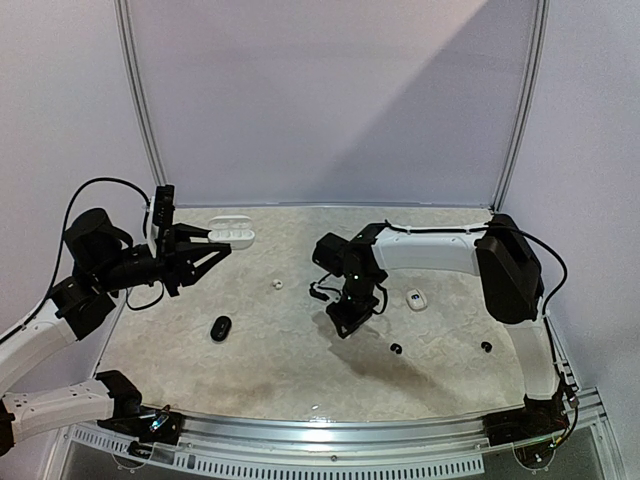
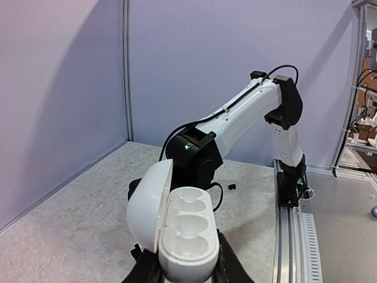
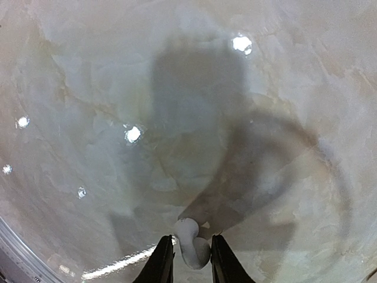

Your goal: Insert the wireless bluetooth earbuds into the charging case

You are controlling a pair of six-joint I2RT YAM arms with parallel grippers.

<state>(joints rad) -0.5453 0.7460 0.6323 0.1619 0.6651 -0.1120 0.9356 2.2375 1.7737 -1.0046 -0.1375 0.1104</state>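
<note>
Straddling white earbud [image 3: 191, 243], right claw [image 3: 189, 262] is down at table [image 1: 300, 350], jaws not yet closed on bud. Charging case [image 2: 185, 227] off to its left, lid open, clamped aloft in left claw [image 2: 187, 272]; long axis points toward right claw, wells look empty.

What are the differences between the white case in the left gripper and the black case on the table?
The white case is open, showing empty hollows; the black case looks shut. The left gripper holds the white case, while the black case lies free on the table, touched by neither arm. Both are rounded ovals.
</note>
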